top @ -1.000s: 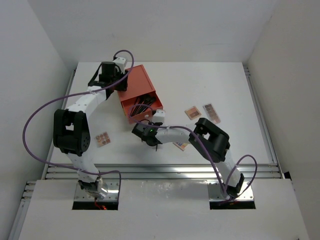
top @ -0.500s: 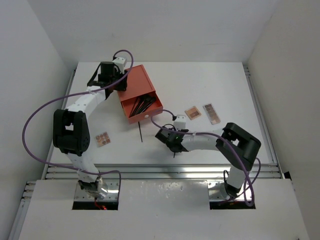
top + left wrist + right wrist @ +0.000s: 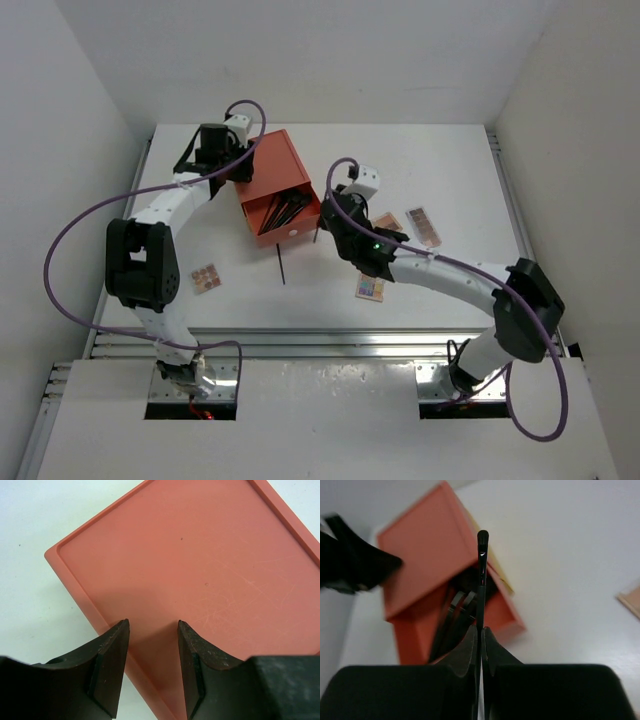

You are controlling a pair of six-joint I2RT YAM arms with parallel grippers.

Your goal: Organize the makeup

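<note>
R gripper [image 3: 481, 630] is now up beside drawer box [image 3: 270, 170], clamped on black brush [image 3: 481, 580] for dropping in; L gripper [image 3: 152, 630], half-open, prob. steadies it.

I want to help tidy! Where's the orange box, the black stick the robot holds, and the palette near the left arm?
Orange rectangular drawer box [image 3: 272, 165]: top view, its lid.
Thin black makeup stick [image 3: 481, 570]: right wrist view, its upper shaft.
Small flat pink-brown eyeshadow palette [image 3: 205, 277]: top view, left of centre.

Black brushes [image 3: 284, 212] fill the drawer [image 3: 297, 226], a loose stick [image 3: 281, 268] lies beside it, a held brush [image 3: 481, 580] hovers; perhaps four palettes [image 3: 423, 226] lie scattered.
</note>
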